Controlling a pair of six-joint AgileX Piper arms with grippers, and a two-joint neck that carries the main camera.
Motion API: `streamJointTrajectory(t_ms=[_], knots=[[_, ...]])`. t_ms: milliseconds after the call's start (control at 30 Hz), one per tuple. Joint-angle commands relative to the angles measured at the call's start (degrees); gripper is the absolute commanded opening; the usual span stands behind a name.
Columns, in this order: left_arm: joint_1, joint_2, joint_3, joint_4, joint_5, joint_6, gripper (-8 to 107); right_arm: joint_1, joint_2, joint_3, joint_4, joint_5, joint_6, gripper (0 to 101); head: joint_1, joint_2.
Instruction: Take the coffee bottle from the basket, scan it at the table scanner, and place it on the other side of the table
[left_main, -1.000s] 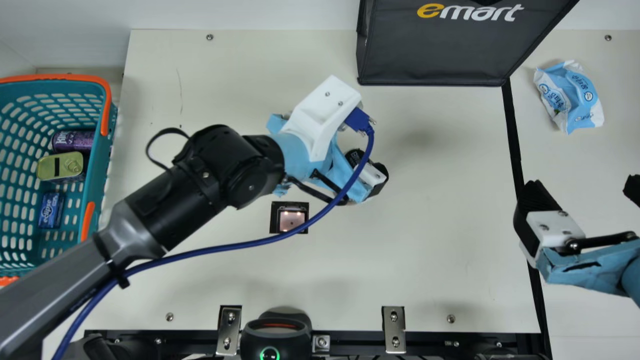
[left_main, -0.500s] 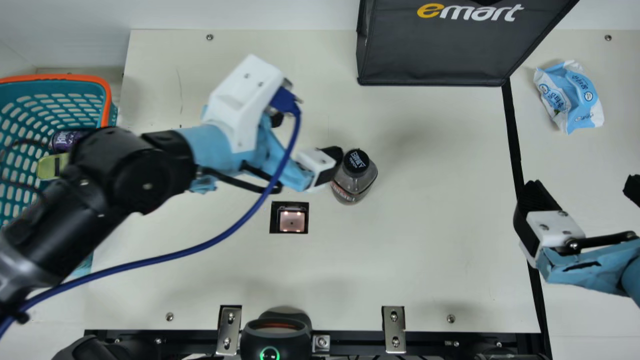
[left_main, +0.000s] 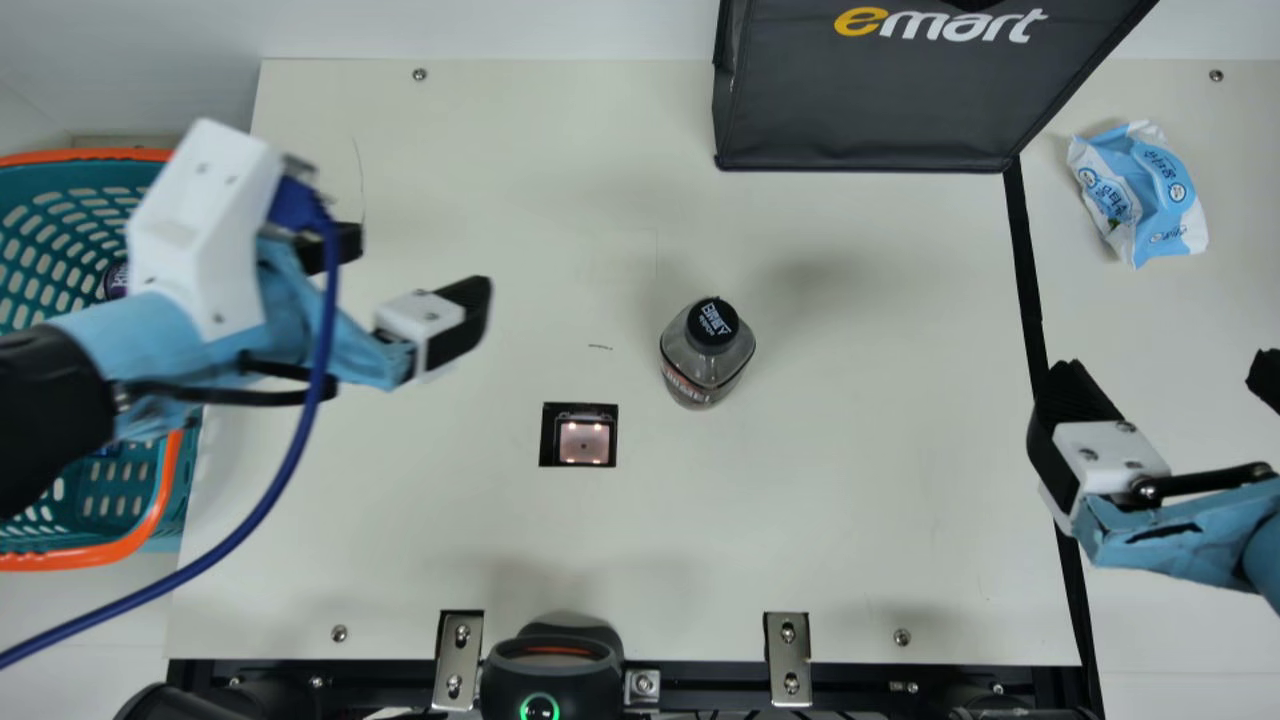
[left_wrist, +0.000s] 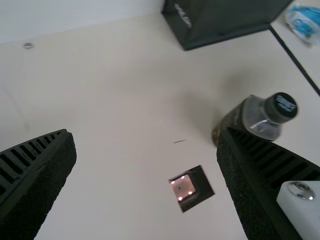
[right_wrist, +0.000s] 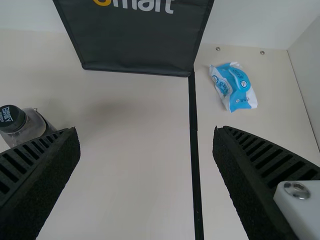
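In the main view my left gripper (left_main: 415, 265) is open and empty, between the basket (left_main: 205, 460) and the coffee bottle (left_main: 708, 358). The bottle stands upright on the table, right of the square table scanner (left_main: 584, 442) and a little farther back. My right gripper (left_main: 1170, 385) is held open over the table's right part. The left wrist view has its gripper (left_wrist: 147, 145) with fingers wide apart, the bottle (left_wrist: 240, 120) partly behind one of them. The right wrist view has its gripper (right_wrist: 147, 142) spread, with the bottle (right_wrist: 27, 127) beyond one finger.
A black bag (left_main: 870, 90) stands at the back. Right of the black line lies a blue and white packet (left_main: 1140, 195). Cans and a small blue pack are partly hidden in the basket, under the left arm. A black device (left_main: 552, 670) sits at the front edge.
My left gripper has withdrawn from the bottle and moved left to near the basket, leaving the bottle standing in view. The right arm has kept still.
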Motion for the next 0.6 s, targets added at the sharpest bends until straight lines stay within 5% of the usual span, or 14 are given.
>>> streamJointTrajectory(t_ms=[0,567], knots=[[2.60,-3.46,1.63,2.38,0.03,-0.88,90,0.00,0.00,0.00,0.00,0.00,0.00,95,-1.66,0.09],[7.83,-20.16,12.61,15.20,1.91,-9.49,90,0.00,0.00,0.00,0.00,0.00,0.00,95,-1.66,0.09]])
